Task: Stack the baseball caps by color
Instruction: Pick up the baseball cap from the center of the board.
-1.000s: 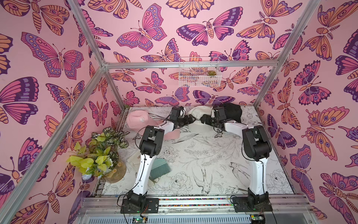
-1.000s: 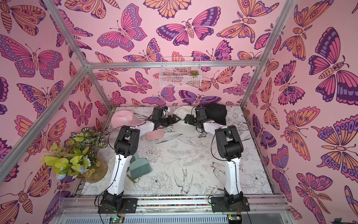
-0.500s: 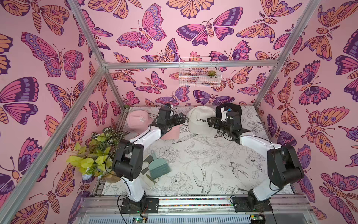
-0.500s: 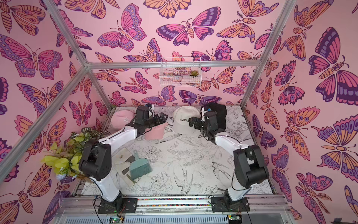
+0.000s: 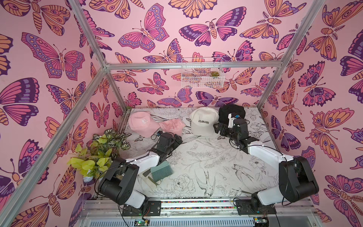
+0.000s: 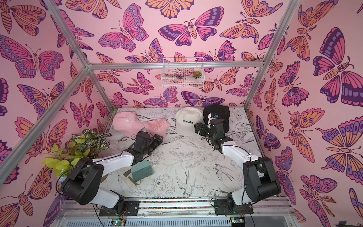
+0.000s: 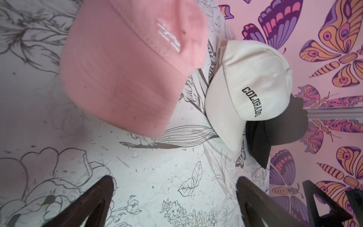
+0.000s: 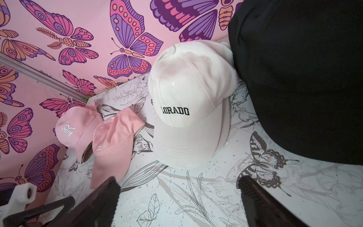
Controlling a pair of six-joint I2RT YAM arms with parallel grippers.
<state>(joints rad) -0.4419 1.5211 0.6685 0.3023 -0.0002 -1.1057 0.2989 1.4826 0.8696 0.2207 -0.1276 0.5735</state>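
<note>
A: How do the claws stand, from the left?

B: The left gripper [image 5: 177, 138] [image 7: 172, 196] has its jaws spread wide and holds nothing. Its dark fingers [image 7: 94, 202] hang over the bare printed table [image 5: 206, 157], just near of the flattened pink cap [image 5: 171, 125] and clear of it. The right gripper [image 5: 219, 128] [image 8: 178, 188] is just as wide and just as empty. It sits beside the brim of the cream cap [image 5: 203, 121] without touching it.

A: Where are the caps?

B: All lie along the far edge. The rounded pink cap [image 5: 142, 123] is far left, overlapping the flattened pink one. Then comes the cream cap, mid-table, and the black cap [image 5: 231, 113] at far right, pressed against the cream cap's side.

A: Is any writing legible?

B: The rounded pink cap carries a white stitched monogram with an R [image 8: 68, 130]. The white stitching on the flattened one [image 7: 125, 74] is too blurred to read. The cream cap [image 8: 188, 102] says "COLORADO" in black block letters. No lettering shows on the black cap [image 8: 304, 78].

A: What about materials and shapes?

B: The caps are soft fabric with seamed crowns, and the brims are curved with rows of stitching. In the right wrist view a second cream edge shows under the cream brim. Near left stand a leafy potted plant [image 5: 102, 149] and a teal hand brush [image 5: 162, 172] with dense bristles. A white wire basket [image 5: 202, 78] hangs on the far wall.
</note>
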